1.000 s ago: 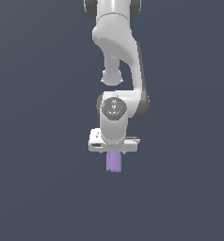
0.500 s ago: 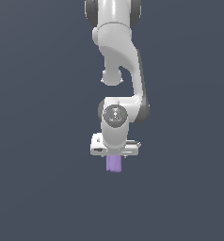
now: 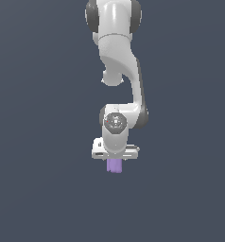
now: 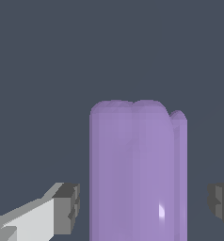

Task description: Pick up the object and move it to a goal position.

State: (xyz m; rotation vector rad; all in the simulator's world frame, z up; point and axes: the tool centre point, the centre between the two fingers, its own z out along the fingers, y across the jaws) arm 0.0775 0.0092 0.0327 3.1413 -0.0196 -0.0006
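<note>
Background: a flat, featureless slate-grey field in both views — no bench edge, corner or goal marker can be made out, so the surface gives nothing to place things against.

The arm [image 3: 119,71] hangs straight down the middle of the exterior view, with the gripper [image 3: 115,163] pointing downward. The object [image 3: 115,165] — a small light-purple block — protrudes just below the white gripper body, narrower than it. Whether the block rests on a surface or hangs clear cannot be told.

In the wrist view the object [image 4: 135,172] stands upright between the fingers [image 4: 67,208]. A grey gap shows on each side, between pad and block: the jaws are spread and neither pad touches purple. Nothing is clamped.

Handling, as a judgement:
- Looks rigid — edges hold a crisp outline, lobed top, no sag.
- Probably light, given its small bulk next to the gripper.
- Sides are softly ridged and rounded, with a small glossy highlight; the surface may be somewhat slick, and a pad landing on a ridge crest could twist the block.
- Best hold: the two broad opposite flanks, pads centred on the width and seated well down the body, not at the lobed end.
</note>
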